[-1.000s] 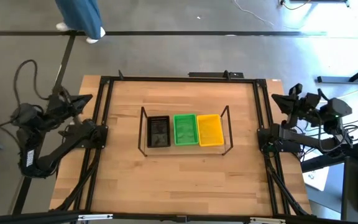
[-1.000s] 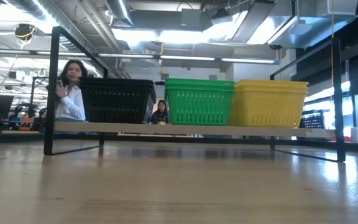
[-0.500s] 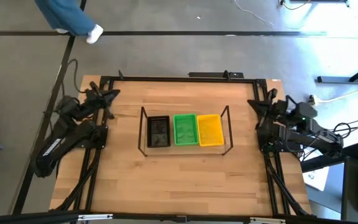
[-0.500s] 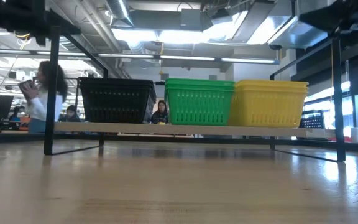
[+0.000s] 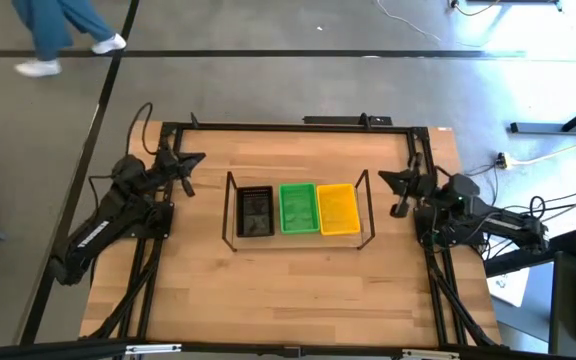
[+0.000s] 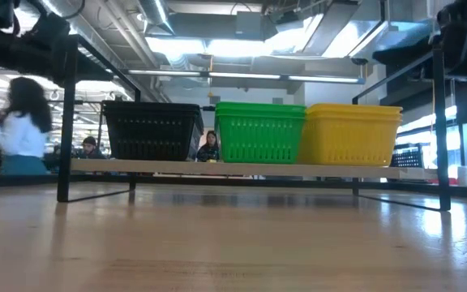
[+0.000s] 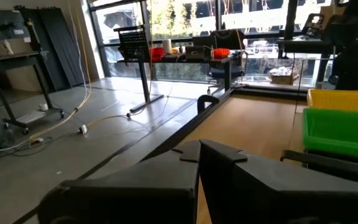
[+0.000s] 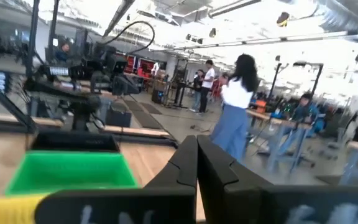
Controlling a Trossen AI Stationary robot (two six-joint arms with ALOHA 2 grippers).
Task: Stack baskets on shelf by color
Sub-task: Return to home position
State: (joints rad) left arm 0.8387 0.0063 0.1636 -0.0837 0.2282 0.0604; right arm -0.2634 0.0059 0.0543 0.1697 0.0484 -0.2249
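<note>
Job looks all but done: black basket, green basket and yellow basket sit abreast on the shelf mid-counter, none loose elsewhere; left fingers at its 10 o'clock, right fingers at 3 o'clock, both clenched empty, homing pending.

Open tabletop around central shelf

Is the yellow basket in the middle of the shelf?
No, the green basket holds the middle; the yellow basket stands at one end.
</note>
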